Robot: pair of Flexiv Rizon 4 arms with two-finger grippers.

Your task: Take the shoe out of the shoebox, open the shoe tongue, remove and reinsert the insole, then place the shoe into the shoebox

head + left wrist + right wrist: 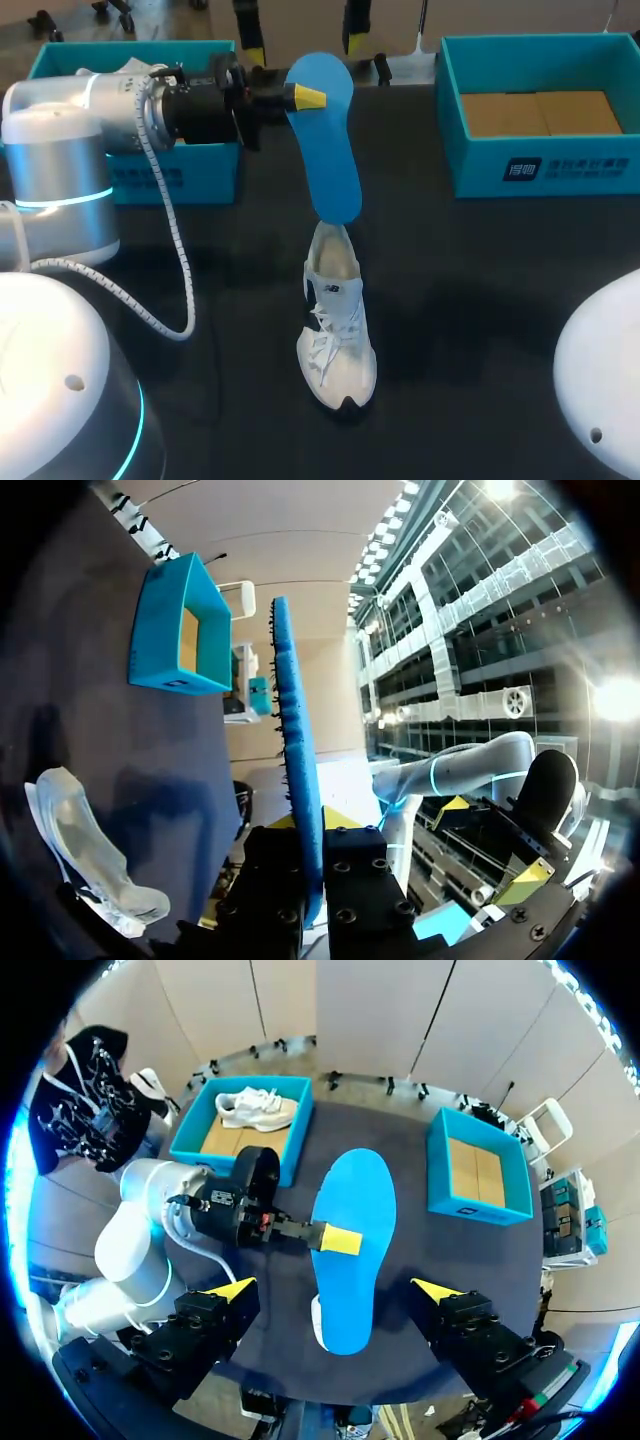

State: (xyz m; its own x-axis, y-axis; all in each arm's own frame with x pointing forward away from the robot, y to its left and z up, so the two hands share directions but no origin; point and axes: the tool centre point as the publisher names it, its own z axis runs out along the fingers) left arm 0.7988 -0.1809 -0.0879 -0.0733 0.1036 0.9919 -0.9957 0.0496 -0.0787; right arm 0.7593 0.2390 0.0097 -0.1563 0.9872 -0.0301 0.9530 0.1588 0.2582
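Above the shoe (338, 340), my left end effector (303, 97) grasps the insole (332, 160), well clear of the shoe's mouth. Next, I judge, comes feeding it back inside. My right end effector (335, 1290) is released.

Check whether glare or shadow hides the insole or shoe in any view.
Head view: even light, insole and shoe plain, no harsh shadow on the table. Left wrist view: strong glare beside the insole, not on it; shoe dimmer but readable. Right wrist view: no glare; the insole covers most of the shoe.
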